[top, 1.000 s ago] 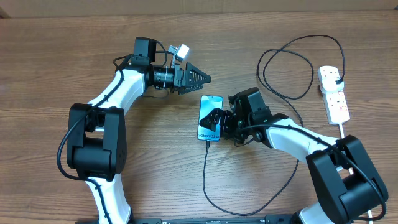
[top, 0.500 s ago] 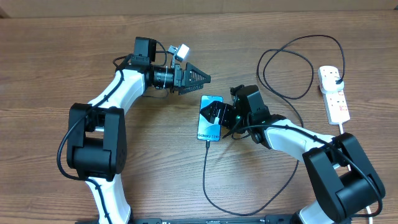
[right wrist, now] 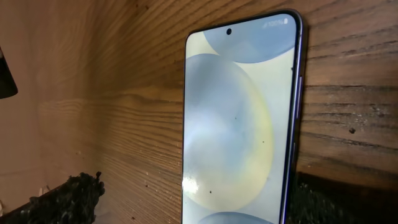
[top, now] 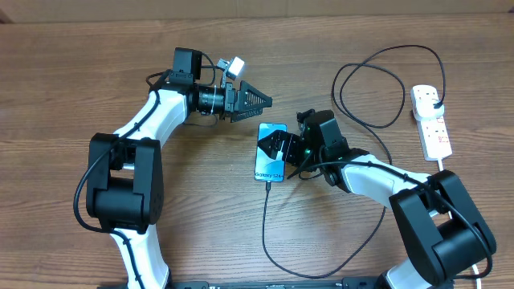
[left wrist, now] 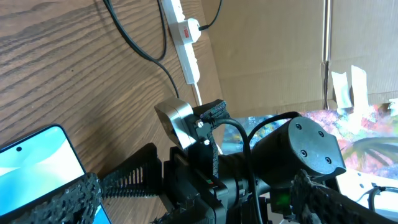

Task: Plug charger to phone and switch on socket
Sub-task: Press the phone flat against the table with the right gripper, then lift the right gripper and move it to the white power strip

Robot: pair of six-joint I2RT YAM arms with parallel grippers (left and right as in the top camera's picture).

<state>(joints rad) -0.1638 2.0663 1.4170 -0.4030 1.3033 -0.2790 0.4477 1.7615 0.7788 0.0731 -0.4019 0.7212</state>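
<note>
The phone lies flat on the wooden table with its light blue screen up; it also shows as phone and phone. The black charger cable meets the phone's near end, loops round the right arm and runs to its plug in the white socket. The socket shows in the left wrist view too. My right gripper hangs low over the phone's far half, open, one finger on each side of the phone. My left gripper stands open and empty behind the phone.
The socket's white cord runs toward the table's front at the far right. A cardboard wall closes off the back of the table. The charger's big loop lies between the phone and the socket.
My right gripper has shifted a little along the phone toward its far end. The left arm, the phone and the cable have not moved.
</note>
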